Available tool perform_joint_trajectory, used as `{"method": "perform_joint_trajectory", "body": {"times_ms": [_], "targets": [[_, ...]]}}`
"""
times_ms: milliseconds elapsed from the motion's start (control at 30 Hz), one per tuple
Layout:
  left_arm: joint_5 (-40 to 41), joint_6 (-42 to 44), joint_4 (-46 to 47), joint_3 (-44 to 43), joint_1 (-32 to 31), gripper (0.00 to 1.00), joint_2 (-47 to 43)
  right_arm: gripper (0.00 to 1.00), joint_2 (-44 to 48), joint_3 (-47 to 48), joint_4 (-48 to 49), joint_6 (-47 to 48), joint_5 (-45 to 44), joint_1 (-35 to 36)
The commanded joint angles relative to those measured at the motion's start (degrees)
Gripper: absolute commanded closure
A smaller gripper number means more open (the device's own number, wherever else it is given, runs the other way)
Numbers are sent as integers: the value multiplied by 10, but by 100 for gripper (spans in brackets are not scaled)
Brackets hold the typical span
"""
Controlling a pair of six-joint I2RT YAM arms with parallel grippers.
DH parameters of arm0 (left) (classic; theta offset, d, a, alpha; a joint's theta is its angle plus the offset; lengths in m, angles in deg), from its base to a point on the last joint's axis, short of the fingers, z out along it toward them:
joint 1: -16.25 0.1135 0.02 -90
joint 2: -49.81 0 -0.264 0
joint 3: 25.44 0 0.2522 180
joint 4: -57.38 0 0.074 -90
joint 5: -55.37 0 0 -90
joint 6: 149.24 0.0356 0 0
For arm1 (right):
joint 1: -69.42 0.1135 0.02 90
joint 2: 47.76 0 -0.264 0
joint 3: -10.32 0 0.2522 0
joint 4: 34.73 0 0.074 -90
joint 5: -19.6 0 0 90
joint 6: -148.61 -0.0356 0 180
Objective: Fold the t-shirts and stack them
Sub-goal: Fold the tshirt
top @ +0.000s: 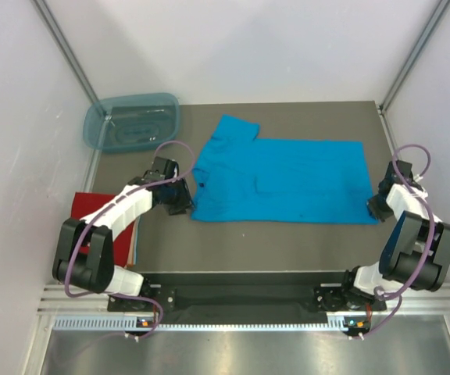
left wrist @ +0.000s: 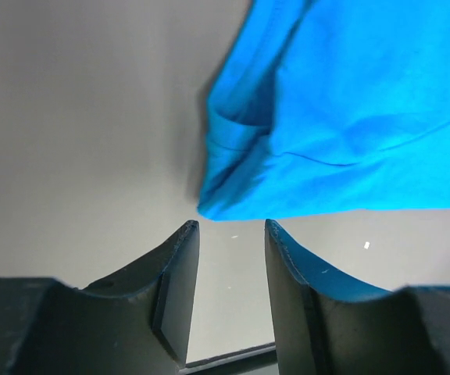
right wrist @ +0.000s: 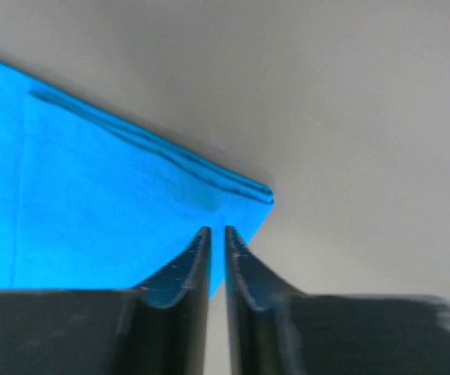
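The turquoise t-shirt (top: 280, 180) lies flat across the middle of the table, one sleeve pointing to the far left. The red t-shirt (top: 84, 203) lies folded at the table's left edge, partly under my left arm. My left gripper (top: 187, 205) is at the turquoise shirt's near left corner. In the left wrist view it (left wrist: 231, 225) stands open and holds nothing, with the shirt's corner (left wrist: 233, 199) just beyond its tips. My right gripper (top: 372, 207) is at the near right corner. Its jaws (right wrist: 217, 228) are parted by a narrow slit over the shirt's corner (right wrist: 92, 195), gripping nothing.
A translucent blue-green plastic tub (top: 131, 121) stands at the far left corner. White walls close the table in on the left, right and back. Bare dark table (top: 287, 242) runs between the shirt and the arm bases.
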Motion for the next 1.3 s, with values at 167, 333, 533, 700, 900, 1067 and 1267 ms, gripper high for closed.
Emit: {"method": "perform_joint_trajectory", "body": {"times_ms": [167,333,533,700,900,1067,1267], "targets": [[-55,-8,57,-22,20,58,46,78,72,33,18,81,67,8],[-48,-5,55,-63,31,61,115,62,85,61,86,180,158,104],[-10,9,46,-77,29,64,153,60,23,136,99,193,233,160],[49,15,10,-79,29,64,149,60,-5,188,72,183,206,171],[51,9,-11,-70,29,62,106,59,-24,234,37,194,182,171],[22,5,-42,-102,29,58,72,56,-65,270,44,229,244,172],[32,20,-51,-135,31,55,58,46,-108,318,60,254,212,175]]}}
